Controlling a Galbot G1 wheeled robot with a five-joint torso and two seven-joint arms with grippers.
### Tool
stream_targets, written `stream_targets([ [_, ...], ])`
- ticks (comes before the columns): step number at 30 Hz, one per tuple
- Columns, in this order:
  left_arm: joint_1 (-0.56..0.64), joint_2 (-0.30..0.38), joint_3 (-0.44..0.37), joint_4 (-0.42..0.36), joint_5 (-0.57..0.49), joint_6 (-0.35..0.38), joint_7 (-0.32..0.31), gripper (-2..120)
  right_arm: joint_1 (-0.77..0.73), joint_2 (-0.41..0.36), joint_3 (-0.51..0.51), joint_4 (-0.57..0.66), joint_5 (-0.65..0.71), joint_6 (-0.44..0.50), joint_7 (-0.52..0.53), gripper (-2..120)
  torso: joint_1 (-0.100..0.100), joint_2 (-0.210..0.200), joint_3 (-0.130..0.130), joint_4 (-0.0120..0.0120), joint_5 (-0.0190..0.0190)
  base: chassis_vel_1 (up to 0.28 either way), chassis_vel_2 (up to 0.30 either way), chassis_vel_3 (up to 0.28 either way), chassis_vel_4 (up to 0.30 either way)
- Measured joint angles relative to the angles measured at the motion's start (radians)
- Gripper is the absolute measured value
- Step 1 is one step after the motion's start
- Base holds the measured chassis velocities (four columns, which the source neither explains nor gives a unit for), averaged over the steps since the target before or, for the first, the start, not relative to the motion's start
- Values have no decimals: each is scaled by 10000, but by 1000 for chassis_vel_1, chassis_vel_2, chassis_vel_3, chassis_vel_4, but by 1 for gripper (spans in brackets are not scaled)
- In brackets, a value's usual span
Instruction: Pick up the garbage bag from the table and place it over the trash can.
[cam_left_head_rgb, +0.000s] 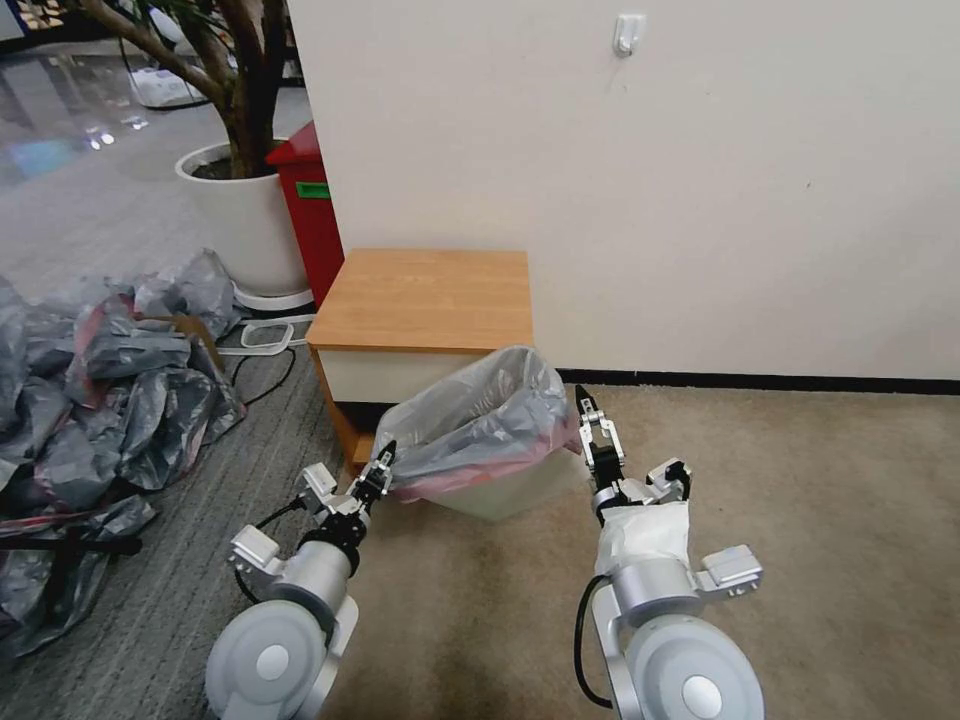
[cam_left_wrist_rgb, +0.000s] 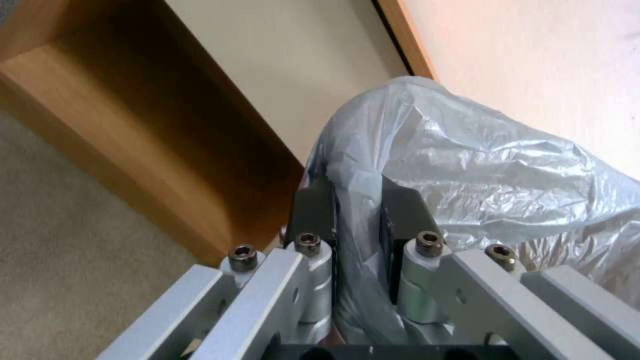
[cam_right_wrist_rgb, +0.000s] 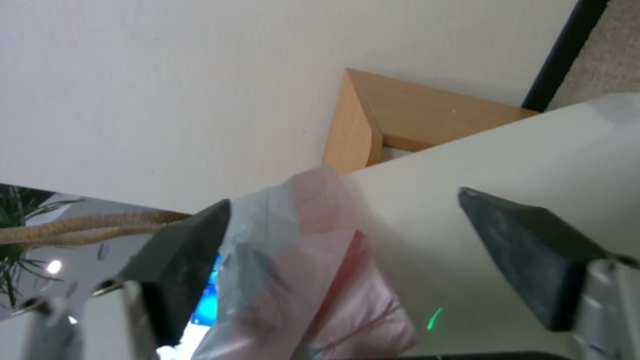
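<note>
Bag over can, one side pinched.
Bag (cam_left_head_rgb: 480, 415) drapes the can (cam_left_head_rgb: 505, 490) in front of the counter (cam_left_head_rgb: 425, 300). Left tool (cam_left_head_rgb: 383, 465) is clamped on film at the can's left rim; right tool (cam_left_head_rgb: 590, 420) sits at its right rim, jaws apart around the pink band. Risk: pulling left tears the film or tips the can.

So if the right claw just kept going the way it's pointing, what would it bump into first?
Probably the garbage bag already between the open right gripper fingers, then the trash can wall just behind; depth is uncertain.
</note>
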Motion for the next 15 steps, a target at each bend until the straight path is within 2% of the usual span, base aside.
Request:
stream_targets([
  [2, 5, -5, 0, -3, 12, 0, 0, 9, 13, 0, -11, -7, 6, -2, -1, 84, 1, 0, 0, 0, 0, 0, 0, 0, 0],
  [5, 38, -19, 0, -17, 58, 0, 0, 9, 69, 0, -3, -24, 72, -5, -7, 69, 0, 0, 0, 0, 0, 0, 0, 0, 0],
  [7, 46, -23, 1, -27, 69, 1, 0, 9, 83, -1, 17, -24, 105, -5, -9, 66, 0, 0, 0, 0, 0, 0, 0, 0, 0],
  [10, 66, -52, 53, -49, 125, 1, 0, 9, 106, 0, 61, -23, 169, -5, -15, 51, 0, 0, 0, 0, 0, 0, 0, 0, 0],
  [11, 66, -52, 53, -49, 125, 1, 0, 9, 106, 0, 61, -23, 169, -5, -15, 51, 0, 0, 0, 0, 0, 0, 0, 0, 0],
  [15, 59, -69, 150, -61, 277, 0, 9, 9, 112, 0, 84, 4, 251, -9, -23, 34, 0, 0, 0, 0, 0, 0, 0, 0, 0],
])
